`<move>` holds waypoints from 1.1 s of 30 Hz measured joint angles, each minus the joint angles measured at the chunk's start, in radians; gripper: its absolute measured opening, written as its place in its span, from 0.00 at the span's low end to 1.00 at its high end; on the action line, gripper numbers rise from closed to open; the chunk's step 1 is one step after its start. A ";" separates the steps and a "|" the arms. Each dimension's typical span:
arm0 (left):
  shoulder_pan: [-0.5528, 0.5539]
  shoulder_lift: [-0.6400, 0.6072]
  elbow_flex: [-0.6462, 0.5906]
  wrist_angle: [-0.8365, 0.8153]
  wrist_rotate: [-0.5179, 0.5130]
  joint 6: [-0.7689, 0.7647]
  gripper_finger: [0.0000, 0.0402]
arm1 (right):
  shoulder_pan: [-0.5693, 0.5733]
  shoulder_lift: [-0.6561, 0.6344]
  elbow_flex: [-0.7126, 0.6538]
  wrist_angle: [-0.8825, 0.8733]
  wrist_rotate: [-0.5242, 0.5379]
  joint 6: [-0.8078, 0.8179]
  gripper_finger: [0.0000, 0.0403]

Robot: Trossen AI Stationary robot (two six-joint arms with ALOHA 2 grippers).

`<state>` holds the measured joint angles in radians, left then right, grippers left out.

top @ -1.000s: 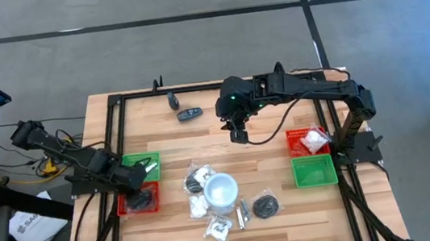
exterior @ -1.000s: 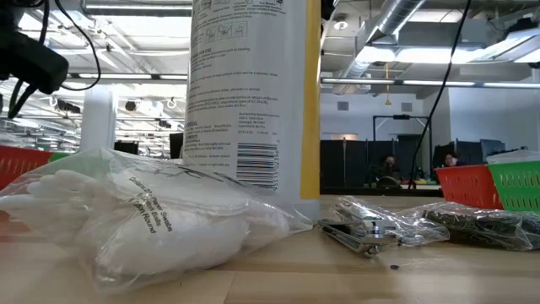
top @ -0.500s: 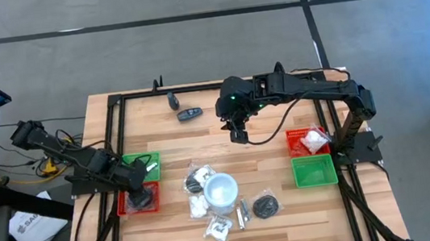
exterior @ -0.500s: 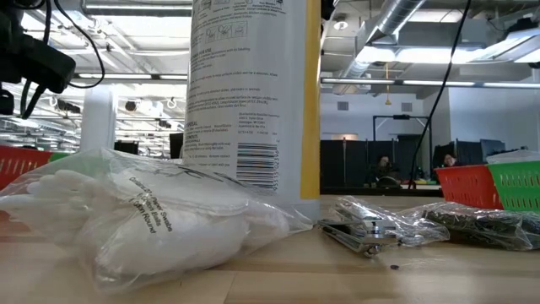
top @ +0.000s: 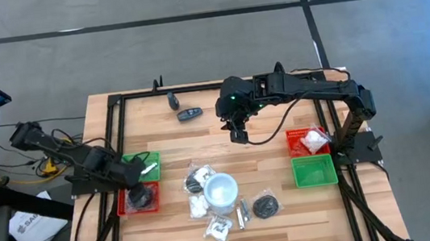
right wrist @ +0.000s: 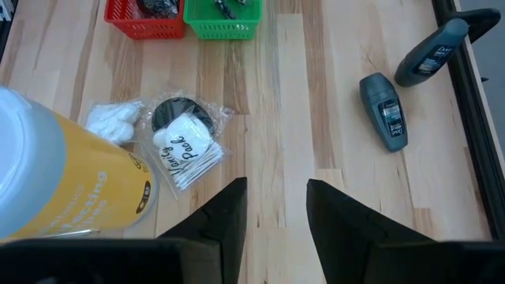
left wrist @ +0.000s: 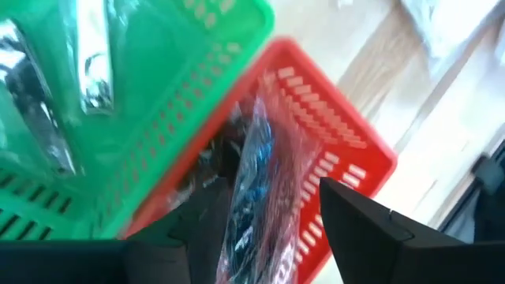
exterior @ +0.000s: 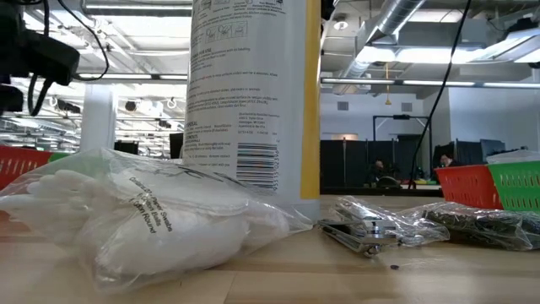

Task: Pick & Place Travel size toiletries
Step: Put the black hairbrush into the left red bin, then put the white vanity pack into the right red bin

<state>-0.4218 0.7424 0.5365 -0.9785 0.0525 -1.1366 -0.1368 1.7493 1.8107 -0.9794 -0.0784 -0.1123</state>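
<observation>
Wooden slatted table point(top: 277, 162) inside a black frame. Directly on it: red tray point(top: 140, 200) and green tray point(top: 144, 164) at left; a second red tray point(top: 305, 143) and green tray point(top: 315, 172) at right; white cylindrical container point(top: 221, 191) among wrapped toiletries point(top: 202, 179); two dark bottles point(top: 183, 108), possibly deodorants, near the far edge.

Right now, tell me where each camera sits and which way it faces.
High: overhead, straight down; both arms, white bottle.
Low: tabletop level, facing the room; left arm at top left.
Left wrist: above the red tray; left gripper open.
Right wrist: above bare table; right gripper open.
Shared: the bottle in high, low, right wrist.
</observation>
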 joint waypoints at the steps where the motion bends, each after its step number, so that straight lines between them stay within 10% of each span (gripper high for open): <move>1: 0.008 -0.006 0.000 0.000 -0.009 0.000 0.47 | 0.000 0.000 0.000 0.000 0.000 0.000 0.31; 16: 0.049 0.000 0.000 0.344 -0.209 0.193 0.46 | 0.000 0.000 0.000 0.000 -0.001 0.008 0.31; 33: 0.049 0.325 0.000 0.682 -0.231 0.433 0.46 | 0.000 0.000 0.000 -0.001 -0.002 0.008 0.31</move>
<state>-0.3733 1.0670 0.5365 -0.2970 -0.1783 -0.7034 -0.1368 1.7493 1.8103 -0.9806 -0.0807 -0.1047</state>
